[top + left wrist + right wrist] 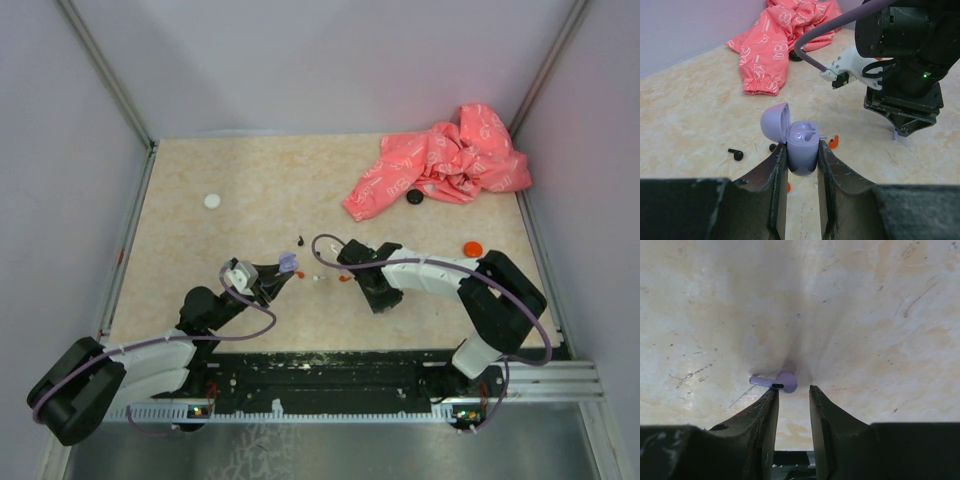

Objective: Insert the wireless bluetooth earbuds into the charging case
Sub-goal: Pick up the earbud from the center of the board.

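My left gripper [802, 150] is shut on the open purple charging case [803, 142], lid [776, 122] swung back to the left; in the top view the case [289, 263] is at table centre. My right gripper [792, 388] points down at the table with jaws slightly apart. A purple earbud [779, 382] lies on the table touching its left fingertip, not between the jaws. The left wrist view shows a black earbud [736, 155] and an orange-red earbud [833, 142] on the table beyond the case, and the right gripper [902, 131] to the right.
A crumpled pink cloth [440, 160] lies at the back right with a black disc [414, 197] at its edge. A red disc [473, 248] sits behind the right arm and a white disc [212, 201] at the back left. Grey walls surround the table.
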### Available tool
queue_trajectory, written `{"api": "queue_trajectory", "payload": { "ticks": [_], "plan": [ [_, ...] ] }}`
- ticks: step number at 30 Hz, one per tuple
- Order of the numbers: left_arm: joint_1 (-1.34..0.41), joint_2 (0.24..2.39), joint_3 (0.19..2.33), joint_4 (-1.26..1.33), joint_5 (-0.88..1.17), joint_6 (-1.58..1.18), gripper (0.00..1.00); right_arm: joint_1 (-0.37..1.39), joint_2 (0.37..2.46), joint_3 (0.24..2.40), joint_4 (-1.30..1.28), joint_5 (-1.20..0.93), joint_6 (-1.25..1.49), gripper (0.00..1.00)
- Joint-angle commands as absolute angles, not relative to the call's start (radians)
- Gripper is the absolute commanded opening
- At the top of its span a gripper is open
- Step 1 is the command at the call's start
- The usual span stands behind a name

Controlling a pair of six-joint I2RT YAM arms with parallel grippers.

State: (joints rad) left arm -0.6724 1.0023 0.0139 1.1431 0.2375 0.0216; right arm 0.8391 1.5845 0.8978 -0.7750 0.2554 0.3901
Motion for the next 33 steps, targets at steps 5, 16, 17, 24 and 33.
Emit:
{"api": "queue_trajectory", "payload": {
  "ticks": [5,16,17,24,33],
  "plan": [
    [-0.675,0.988,0.004,1.154,0.239,0.022,0.01,0.800,1.576,0.938,-0.822,0.364,0.451,0.32],
    [-0.675,0.988,0.006,1.155,0.244,0.019,0.01,0.786,1.419,0.930,-0.803,0.364,0.536,0.33],
    [-0.675,0.988,0.006,1.155,0.244,0.018,0.01,0.784,1.400,0.924,-0.794,0.354,0.549,0.33],
    [-0.675,0.982,0.006,1.154,0.251,0.018,0.01,0.761,1.373,0.862,-0.698,0.239,0.588,0.35],
    [-0.675,0.972,0.005,1.149,0.251,0.017,0.01,0.755,1.405,0.797,-0.628,0.242,0.631,0.35]
  ]
}}
